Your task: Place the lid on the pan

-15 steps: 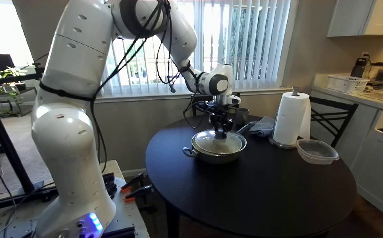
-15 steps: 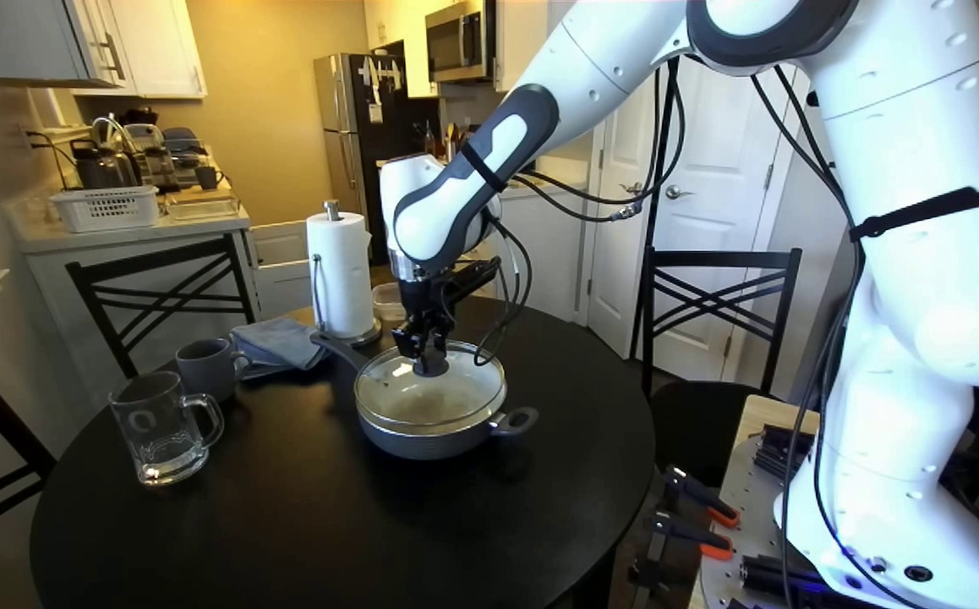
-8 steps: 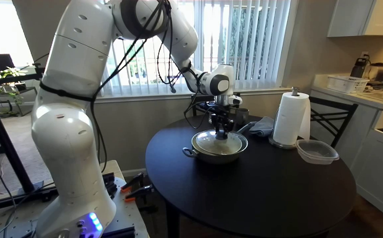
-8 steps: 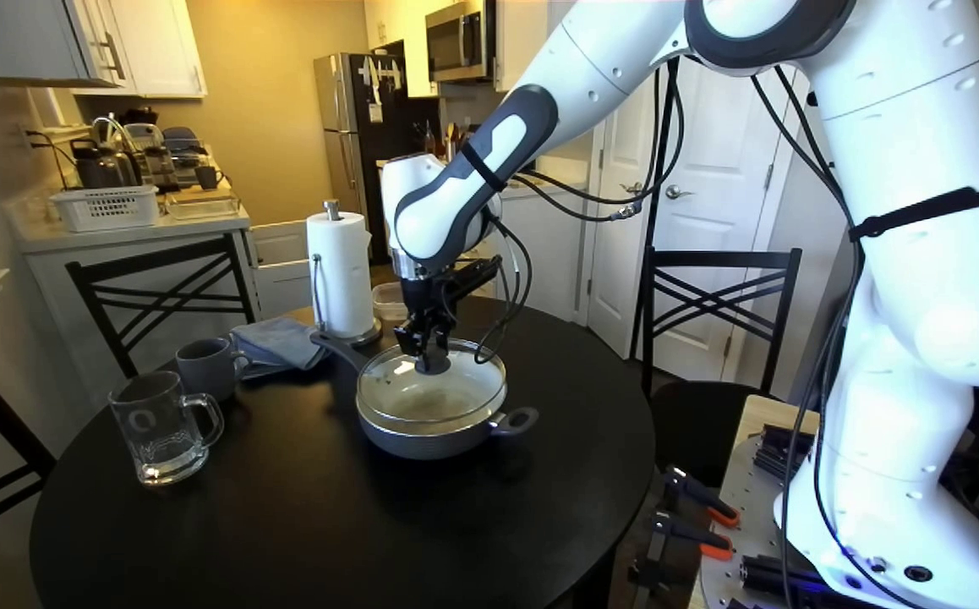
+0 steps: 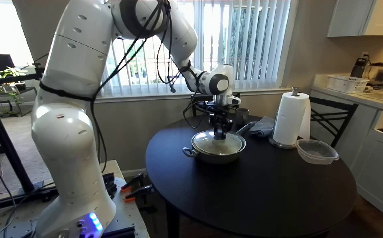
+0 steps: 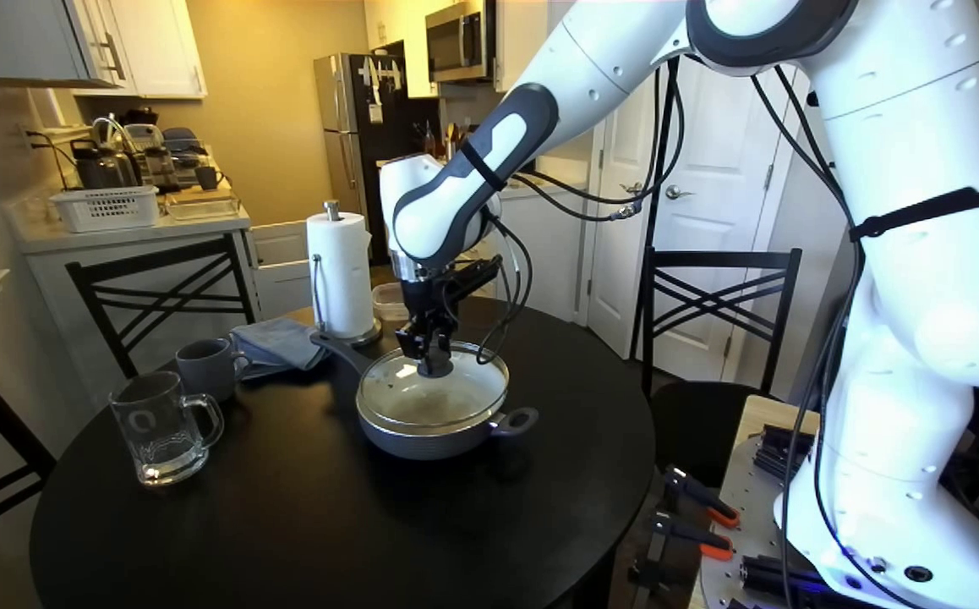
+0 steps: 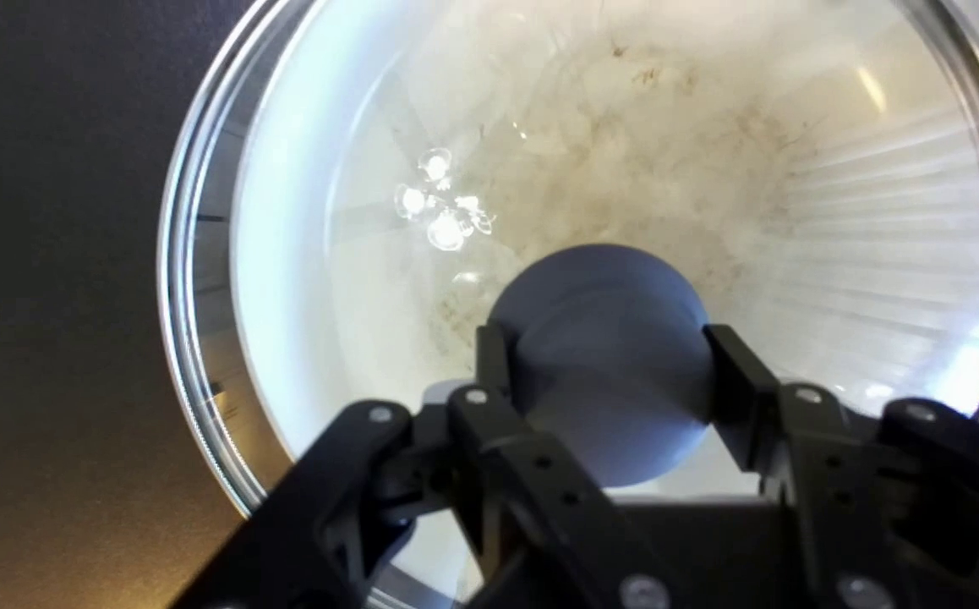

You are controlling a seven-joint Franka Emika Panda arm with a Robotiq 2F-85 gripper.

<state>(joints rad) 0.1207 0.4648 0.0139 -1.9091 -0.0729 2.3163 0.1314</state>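
Observation:
The pan [image 5: 216,160] stands on the dark round table, also in an exterior view [image 6: 422,444]. The clear glass lid [image 5: 204,142] lies over its top, nearly level, also in an exterior view [image 6: 456,397]. My gripper [image 5: 219,134] points down, shut on the lid's dark knob [image 7: 612,381], with a finger on each side. In the wrist view the metal rim of the lid [image 7: 189,330] reaches past the pan's pale inside on the left, with dark table showing through the glass there. I cannot tell whether the lid rests fully on the pan or hovers just above.
The pan's long handle [image 6: 341,348] points to a grey-blue cloth [image 6: 282,345] and paper towel roll [image 6: 341,275]. A grey mug [image 6: 205,370] and glass mug [image 6: 164,431] stand on the table. A clear plastic container [image 5: 316,152] sits near the towel roll.
The gripper and held lid have shifted slightly over the pan. The lid's rim now lines up more closely with the pan's rim in the exterior views. The pan has not visibly moved.

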